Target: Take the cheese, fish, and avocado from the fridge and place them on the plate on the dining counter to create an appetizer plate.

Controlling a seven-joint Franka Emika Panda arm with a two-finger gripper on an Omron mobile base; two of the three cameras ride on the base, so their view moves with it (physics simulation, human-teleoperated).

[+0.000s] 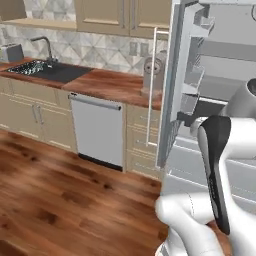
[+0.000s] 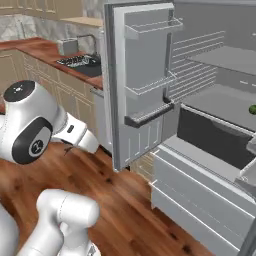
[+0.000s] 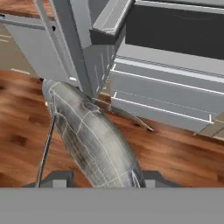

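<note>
Your gripper is clamped on the fish near one end; it looks slick and long, so it'll probably swing — grab mid-body.

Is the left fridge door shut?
No, the fridge door stands swung wide open, its wire shelves facing out and the fridge interior exposed.

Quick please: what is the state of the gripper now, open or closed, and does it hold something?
Gripper: jaws closed on the fish, held above the wood floor in front of the open fridge.
</note>
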